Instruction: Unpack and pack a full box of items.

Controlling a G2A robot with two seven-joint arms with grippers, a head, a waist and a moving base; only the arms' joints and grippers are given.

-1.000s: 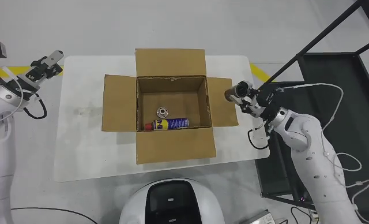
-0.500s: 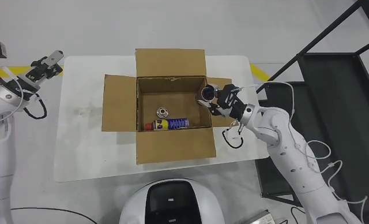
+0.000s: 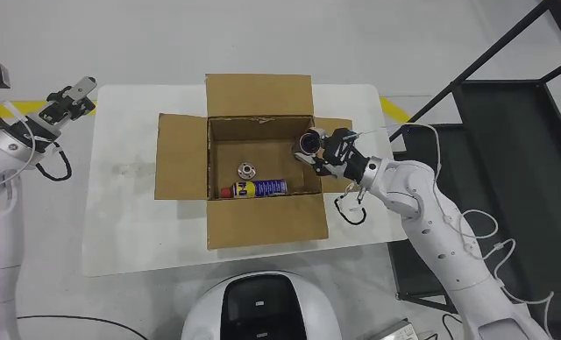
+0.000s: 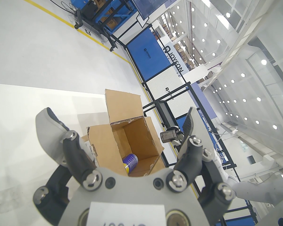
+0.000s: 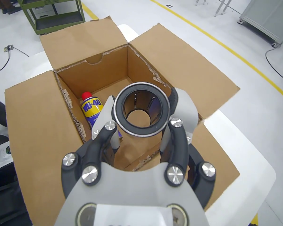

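Observation:
An open cardboard box [image 3: 181, 156] [image 5: 28, 109] [image 4: 132, 116] stands in the middle of the white table [image 3: 123, 217]. Inside it lie a blue and yellow spray can [image 3: 259, 188] [image 5: 90, 109] [image 4: 129, 161] and a small metal round part [image 3: 246, 171]. My right gripper [image 3: 308, 148] [image 5: 141, 114] is shut on a hollow metal cylinder [image 5: 141, 109] [image 3: 308, 143] [image 4: 168, 135], held over the box's right wall. My left gripper [image 3: 72, 97] [image 4: 119, 123] stands open at the table's far left corner, with nothing between its fingers.
All four box flaps are folded outward. A dark metal rack [image 3: 491, 165] stands right of the table. A green cart [image 5: 54, 8] stands on the floor beyond the box. Bare table lies left of and in front of the box.
My right gripper has carried the cylinder leftward from beyond the right flap to the box's right wall. The left arm has kept still.

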